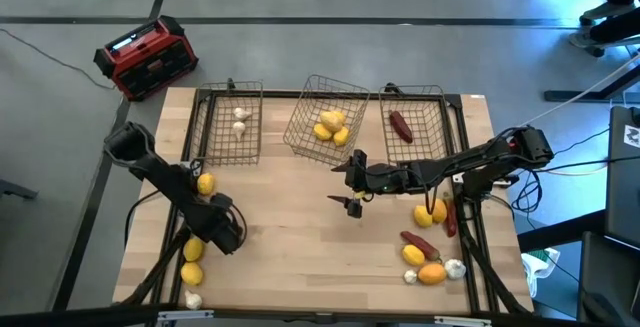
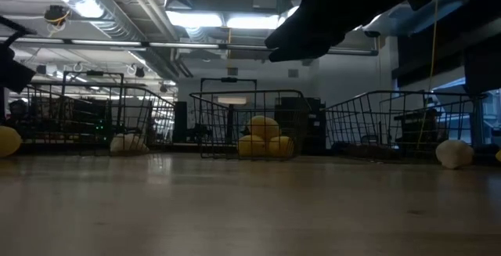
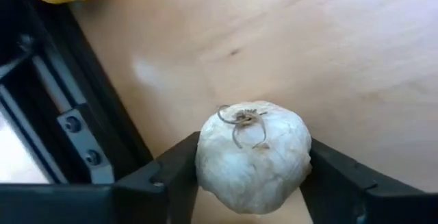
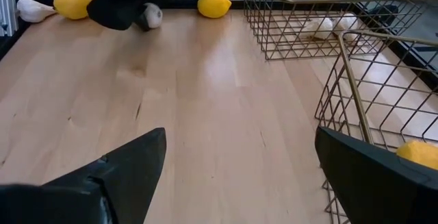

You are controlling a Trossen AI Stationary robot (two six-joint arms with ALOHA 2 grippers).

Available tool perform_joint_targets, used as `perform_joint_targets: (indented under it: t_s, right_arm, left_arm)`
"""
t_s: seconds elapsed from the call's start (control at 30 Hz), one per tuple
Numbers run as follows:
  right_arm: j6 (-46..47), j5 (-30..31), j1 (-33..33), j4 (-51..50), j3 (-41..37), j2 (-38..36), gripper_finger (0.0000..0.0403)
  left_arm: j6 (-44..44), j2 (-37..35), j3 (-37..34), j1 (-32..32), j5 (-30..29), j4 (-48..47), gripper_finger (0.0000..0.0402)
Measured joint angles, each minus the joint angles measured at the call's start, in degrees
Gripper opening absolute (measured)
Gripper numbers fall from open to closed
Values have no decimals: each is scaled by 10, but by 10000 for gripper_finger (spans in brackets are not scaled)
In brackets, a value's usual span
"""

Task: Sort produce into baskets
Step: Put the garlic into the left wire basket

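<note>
My left gripper point(image 3: 252, 183) stands near the table's left edge point(image 1: 225, 229), pointing down, shut on a white bulb point(image 3: 253, 152). The right wrist view shows this gripper point(image 4: 130, 10) and the bulb point(image 4: 152, 15) from afar. My right gripper point(image 1: 353, 182) hangs open over the table's middle, holding nothing, in front of the tilted middle basket point(image 1: 325, 117) with lemons point(image 1: 330, 125). The left basket point(image 1: 230, 122) holds two white bulbs point(image 1: 240, 120). The right basket point(image 1: 420, 117) holds a dark red piece point(image 1: 400, 125). My left gripper pinches the white bulb at its two opposite sides point(image 3: 205, 162), one finger point(image 3: 174, 172) on each side. The fingers come from above, pointing down. The bulb's root tuft faces up; whether it rests on the table or is lifted, I cannot tell.
Lemons point(image 1: 205, 183) point(image 1: 192, 250) and another bulb point(image 1: 192, 300) lie around the left arm. At the near right lie lemons point(image 1: 430, 210), red pieces point(image 1: 418, 242), an orange one point(image 1: 432, 273) and bulbs point(image 1: 455, 267). A red-and-black box point(image 1: 147, 57) stands off the table's far left.
</note>
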Motion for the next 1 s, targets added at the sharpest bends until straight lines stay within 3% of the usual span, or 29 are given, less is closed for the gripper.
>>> perform_joint_targets:
  t_s: [0.17, 0.43, 0.8, 1.0]
  right_arm:
    - [0, 0, 0, 0, 0, 0, 372]
    - [0, 0, 0, 0, 0, 0, 372]
    - [-1, 0, 0, 0, 0, 0, 372]
    - [-1, 0, 0, 0, 0, 0, 372]
  left_arm:
    - [17, -3, 4, 0, 0, 15, 160]
    - [63, -7, 65, 15, -55, 2, 166]
    - [180, -85, 169, 83, -227, -41, 170]
    - [275, -127, 220, 139, -291, -71, 171]
